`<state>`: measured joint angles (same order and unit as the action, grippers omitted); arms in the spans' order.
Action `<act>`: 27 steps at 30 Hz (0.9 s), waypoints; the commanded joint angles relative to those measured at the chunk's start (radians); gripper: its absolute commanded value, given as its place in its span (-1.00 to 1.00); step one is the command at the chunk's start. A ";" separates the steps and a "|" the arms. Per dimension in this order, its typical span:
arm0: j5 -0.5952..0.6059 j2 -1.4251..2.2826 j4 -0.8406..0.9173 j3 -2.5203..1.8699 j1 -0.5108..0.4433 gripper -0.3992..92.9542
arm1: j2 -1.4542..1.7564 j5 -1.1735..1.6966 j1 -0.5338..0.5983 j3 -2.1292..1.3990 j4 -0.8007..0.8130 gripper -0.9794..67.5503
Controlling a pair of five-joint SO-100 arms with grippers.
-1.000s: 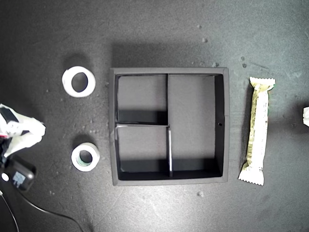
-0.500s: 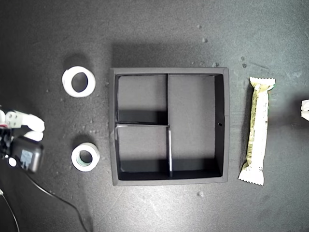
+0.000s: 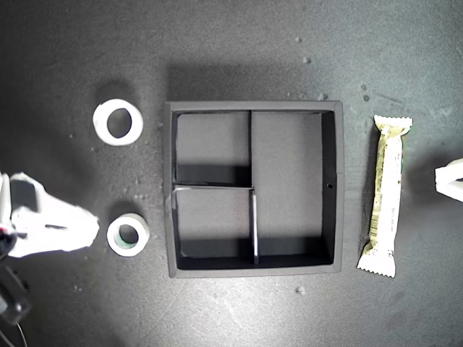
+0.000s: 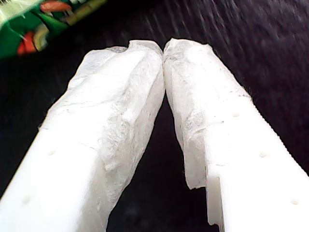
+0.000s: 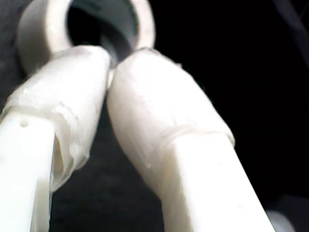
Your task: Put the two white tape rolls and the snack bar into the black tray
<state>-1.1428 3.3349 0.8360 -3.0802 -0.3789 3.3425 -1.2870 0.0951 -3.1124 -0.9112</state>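
You have the black tray point(image 3: 329, 186) sitting near the middle of the dark table point(image 3: 231, 50), all three of its compartments bare. The wider tape roll point(image 3: 117, 122) lies flat off the tray's side toward the exterior view's left, level with the tray's far small compartment. The smaller tape roll point(image 3: 128, 235), with its greenish-grey core, lies flat below it in that view, level with the other small compartment and near the tray wall without touching it. The snack bar point(image 3: 385, 195) lies along the tray's opposite side, parallel to that wall and apart from it.

My second gripper point(image 5: 110, 72) has its wrapped fingers closed tip to tip with nothing between them, and it sits just beside the smaller tape roll point(image 5: 87, 24); in the exterior view it shows as the white shape point(image 3: 87, 225) next to that roll. My first gripper point(image 4: 163, 50) also has its padded tips pressed together, empty, over dark table, with a green printed wrapper point(image 4: 43, 21) at the frame's edge
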 commanded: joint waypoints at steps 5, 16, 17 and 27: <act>0.058 0.049 -0.158 -0.057 0.143 -0.82 | 0.008 0.342 0.086 0.003 0.324 -0.98; 0.057 0.051 0.115 0.132 0.282 -0.55 | -0.012 0.500 0.087 0.261 0.215 -0.88; 0.054 0.052 0.138 0.143 0.293 -0.55 | -0.021 0.508 0.089 0.275 0.213 -0.85; 0.110 -0.141 0.138 0.253 0.403 -0.55 | -0.963 0.620 0.143 0.973 0.043 -0.64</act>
<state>-1.0508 3.2643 1.0140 -2.8992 0.0077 2.7121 -0.6949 0.2240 -2.4482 -0.7716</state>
